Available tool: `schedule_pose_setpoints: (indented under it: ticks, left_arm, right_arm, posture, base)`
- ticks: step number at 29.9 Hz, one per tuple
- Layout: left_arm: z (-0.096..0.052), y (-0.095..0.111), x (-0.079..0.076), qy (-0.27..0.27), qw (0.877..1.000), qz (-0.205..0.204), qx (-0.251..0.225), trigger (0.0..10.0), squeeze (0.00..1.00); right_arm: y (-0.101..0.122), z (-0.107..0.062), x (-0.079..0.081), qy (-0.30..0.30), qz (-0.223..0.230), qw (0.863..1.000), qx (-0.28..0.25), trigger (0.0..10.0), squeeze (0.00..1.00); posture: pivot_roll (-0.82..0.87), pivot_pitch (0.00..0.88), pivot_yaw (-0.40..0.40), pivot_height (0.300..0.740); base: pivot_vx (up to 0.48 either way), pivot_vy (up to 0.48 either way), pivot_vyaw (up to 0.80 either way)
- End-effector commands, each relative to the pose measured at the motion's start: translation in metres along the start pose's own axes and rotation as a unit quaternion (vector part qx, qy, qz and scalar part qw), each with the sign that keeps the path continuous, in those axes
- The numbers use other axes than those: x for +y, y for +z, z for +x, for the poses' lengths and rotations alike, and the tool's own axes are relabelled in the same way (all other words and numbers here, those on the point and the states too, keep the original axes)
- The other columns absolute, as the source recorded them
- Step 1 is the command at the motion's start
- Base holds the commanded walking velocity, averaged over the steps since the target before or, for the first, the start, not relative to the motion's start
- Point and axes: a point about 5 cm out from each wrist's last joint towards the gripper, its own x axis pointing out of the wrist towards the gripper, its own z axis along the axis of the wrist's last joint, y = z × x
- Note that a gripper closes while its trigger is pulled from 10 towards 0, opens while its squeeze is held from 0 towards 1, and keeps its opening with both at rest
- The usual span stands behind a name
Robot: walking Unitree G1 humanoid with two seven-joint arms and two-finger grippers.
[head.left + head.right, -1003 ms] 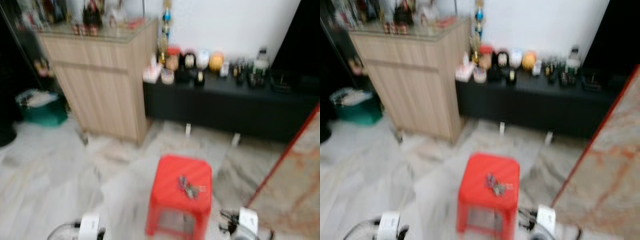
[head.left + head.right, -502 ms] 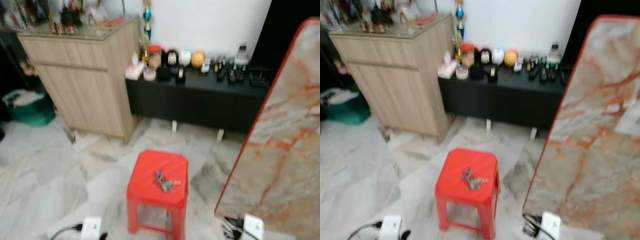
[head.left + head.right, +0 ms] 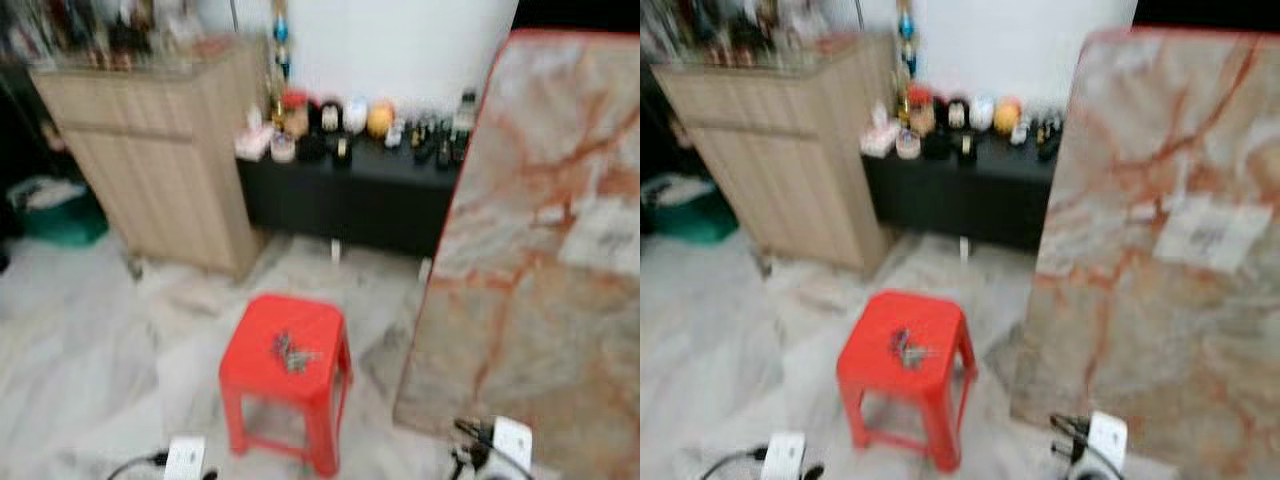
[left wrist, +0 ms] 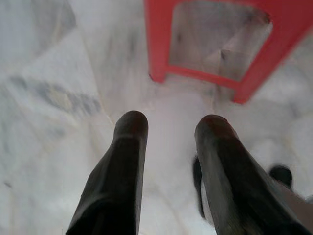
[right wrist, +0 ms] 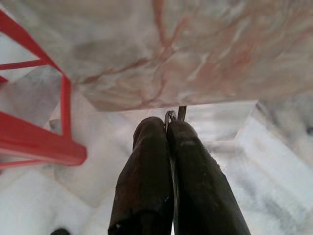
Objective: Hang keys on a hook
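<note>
Jaws differ — left gripper (image 4: 166, 127) spread and empty, right gripper (image 5: 168, 125) pressed together; keys (image 3: 289, 352) lie atop the red stool (image 3: 250, 375), ahead of both — the left looks nearer.

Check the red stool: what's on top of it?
A bunch of keys lies near the middle of the red stool seat. Blur hides how many keys there are.
</note>
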Motion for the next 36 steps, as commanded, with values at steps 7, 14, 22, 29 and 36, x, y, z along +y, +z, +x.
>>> schedule_pose_setpoints:
  ticks: [7, 14, 22, 29, 36]
  left_arm:
    - [0.000, 0.000, 0.004, 0.008, 1.000, -0.005, 0.004, 10.0, 0.00]
    - [0.000, -0.002, 0.004, 0.010, 1.000, -0.007, 0.008, 10.0, 0.00]
    - [-0.001, -0.004, 0.005, 0.010, 1.000, -0.006, 0.013, 10.0, 0.00]
    - [0.000, -0.003, 0.006, 0.008, 1.000, -0.003, 0.016, 10.0, 0.00]
    - [0.000, -0.003, 0.006, 0.010, 1.000, -0.005, 0.018, 10.0, 0.00]
  right_arm:
    - [0.062, 0.006, 0.026, 0.013, -0.054, 0.987, -0.153, 10.0, 0.00]
    - [0.092, -0.006, 0.023, -0.039, -0.070, 0.960, -0.268, 10.0, 0.00]
    - [0.096, -0.044, -0.004, -0.167, -0.154, 0.903, -0.364, 10.0, 0.00]
    - [0.128, -0.059, 0.008, -0.213, -0.206, 0.853, -0.429, 10.0, 0.00]
    - [0.155, -0.070, 0.026, -0.222, -0.226, 0.821, -0.476, 10.0, 0.00]
  posture:
    - [0.00, 0.012, -0.017, 0.740]
    - [0.00, 0.003, -0.027, 0.740]
    - [0.00, 0.000, -0.029, 0.740]
    - [0.00, 0.000, -0.024, 0.740]
    - [0.00, 0.000, -0.027, 0.740]
  base:
    - [0.000, 0.000, 0.00]
    - [0.000, 0.000, 0.00]
    - [0.000, 0.000, 0.00]
    - [0.000, 0.000, 0.00]
    - [0.000, 0.000, 0.00]
